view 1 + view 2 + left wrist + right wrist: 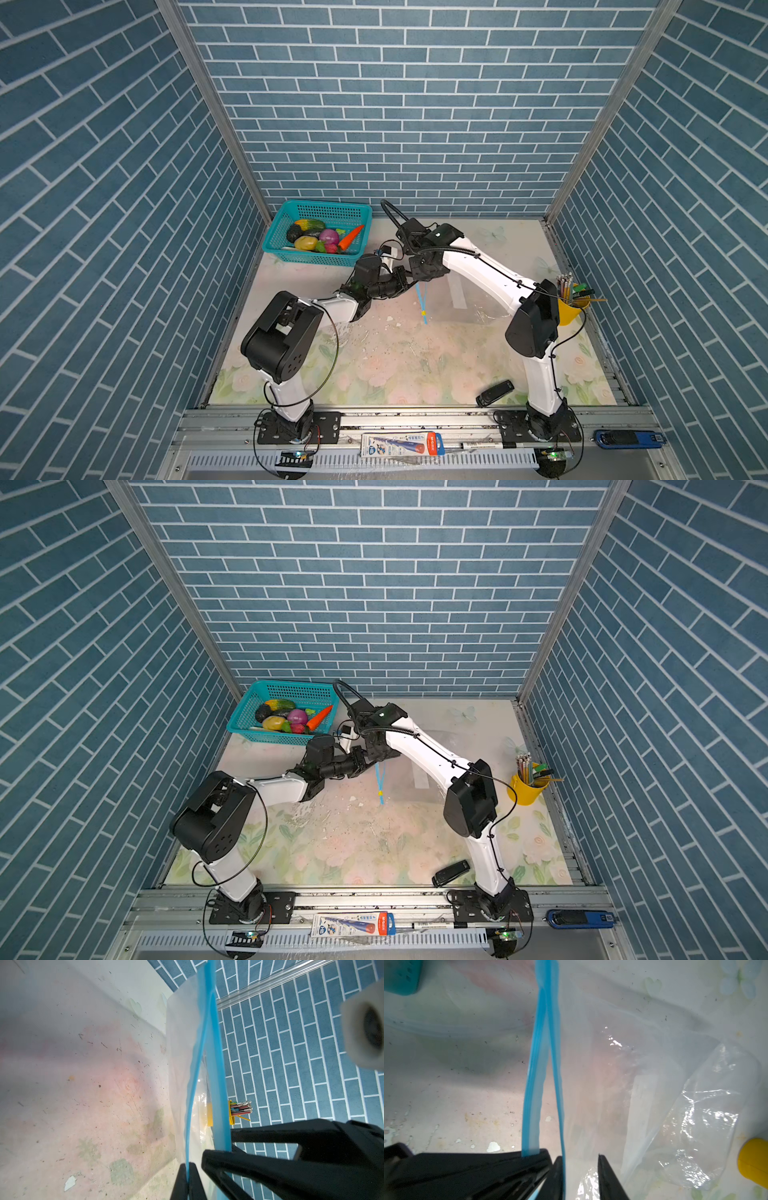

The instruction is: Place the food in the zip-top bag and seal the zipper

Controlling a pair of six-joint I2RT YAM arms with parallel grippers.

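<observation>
Nothing bagged yet: the food (320, 241) lies in the teal basket (324, 205). Near the basket, the left gripper (188, 1180) pinches the zipper (216, 1064) of the empty zip-top bag (654, 1064), and the right gripper (579, 1159) is spread.

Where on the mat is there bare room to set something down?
Widest free patch: the front middle of the mat, between the left arm and the small black device. A smaller one: back right, between rear wall and yellow cup. Crowded: the centre, where the left claw and right claw meet at the zipper beside the basket.
</observation>
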